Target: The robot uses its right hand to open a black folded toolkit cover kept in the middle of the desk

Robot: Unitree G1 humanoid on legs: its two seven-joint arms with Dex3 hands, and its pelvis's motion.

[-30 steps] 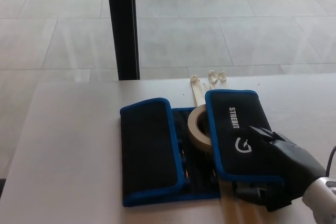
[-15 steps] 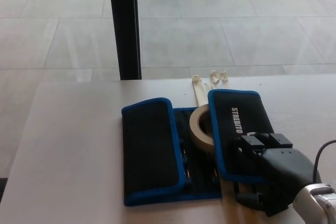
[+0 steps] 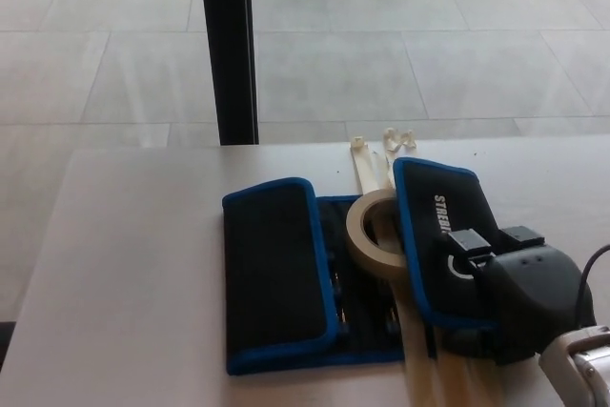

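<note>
One flap of the black blue-trimmed fabric toolkit cover [image 3: 286, 278] now lifts toward 3 o'clock, clamped in the right hand [image 3: 510, 302].

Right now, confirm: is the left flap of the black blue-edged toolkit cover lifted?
No, the left flap lies flat; only the right flap is raised.

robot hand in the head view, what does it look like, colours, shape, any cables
Only the right robot hand shows, at the lower right. It is matte black and blocky, with thick fingers ending in squared tips and a rounded, bulging back. Behind it sits a silver-grey metallic wrist section with small screw holes, and a thin dark cable curves along its right side. No markings are visible on it.
</note>
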